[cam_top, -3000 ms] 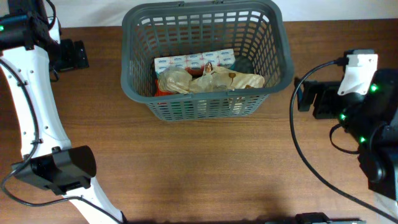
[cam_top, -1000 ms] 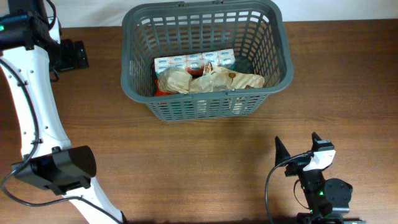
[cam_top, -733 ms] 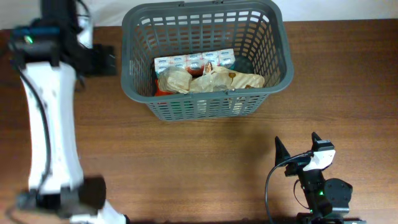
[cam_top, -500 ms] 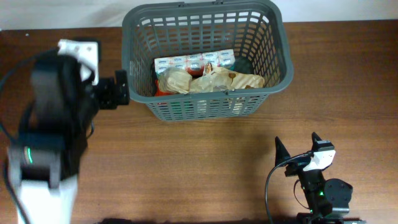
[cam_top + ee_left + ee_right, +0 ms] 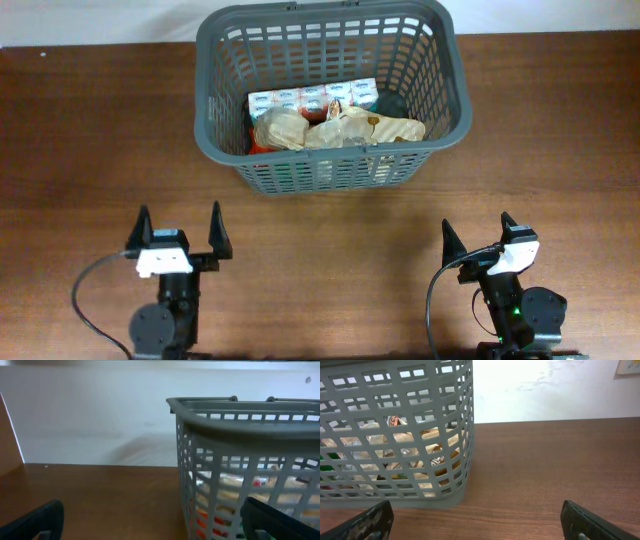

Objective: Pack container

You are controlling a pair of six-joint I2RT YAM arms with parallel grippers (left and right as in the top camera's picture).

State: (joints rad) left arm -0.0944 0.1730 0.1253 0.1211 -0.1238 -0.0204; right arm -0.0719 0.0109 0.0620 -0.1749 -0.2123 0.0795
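The dark grey slotted basket [image 5: 330, 90] stands at the back middle of the table. Inside lie a white box with blue print [image 5: 310, 98], crinkled tan bags [image 5: 340, 128] and something red at the left. The basket also shows in the left wrist view [image 5: 250, 460] and the right wrist view [image 5: 395, 435]. My left gripper [image 5: 180, 235] is still moving at the front left, open and empty, fingers pointing toward the basket. My right gripper [image 5: 478, 238] rests at the front right, open and empty. Both are well short of the basket.
Brown wooden table [image 5: 330, 240] lies between the grippers and the basket. A white wall [image 5: 545, 390] rises behind the table's far edge. Cables trail from both arm bases at the front edge.
The left arm has swung down from the back left, past the basket's left side, to the front left. The right arm has not moved in the last second.
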